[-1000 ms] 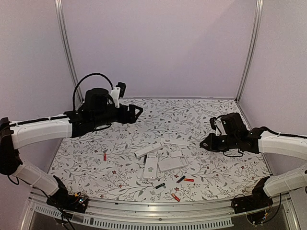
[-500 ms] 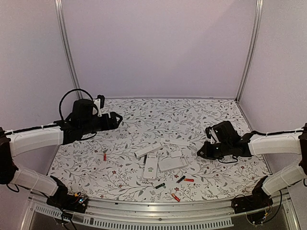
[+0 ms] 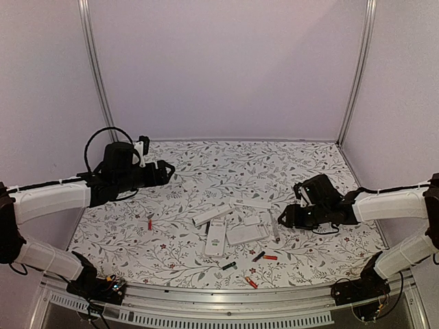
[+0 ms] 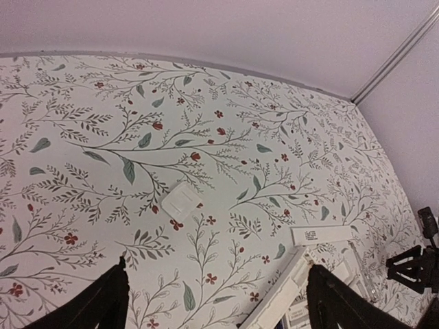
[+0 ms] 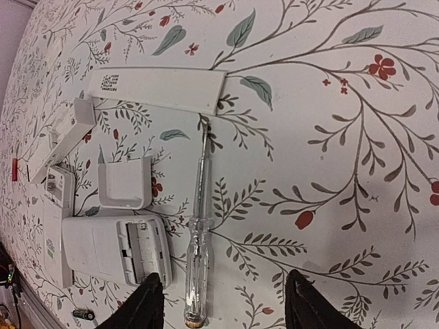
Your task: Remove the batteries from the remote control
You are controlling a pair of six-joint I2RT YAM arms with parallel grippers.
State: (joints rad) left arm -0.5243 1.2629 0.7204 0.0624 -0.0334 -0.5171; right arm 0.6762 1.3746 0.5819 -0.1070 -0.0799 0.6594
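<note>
The remotes [image 5: 89, 250] look matt white plastic; the screwdriver [image 5: 197, 229] has a clear glossy handle and metal shaft; the tablecloth [image 5: 329, 103] is matt.

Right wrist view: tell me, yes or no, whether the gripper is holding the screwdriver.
No; the screwdriver lies flat on the table between the open fingers of the right gripper, touching neither.

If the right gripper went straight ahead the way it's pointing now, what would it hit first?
Most likely the clear-handled screwdriver: its handle lies between the fingers of the open right gripper, with the shaft running on ahead. How high the gripper hovers is unclear, so it might pass just over it.
</note>
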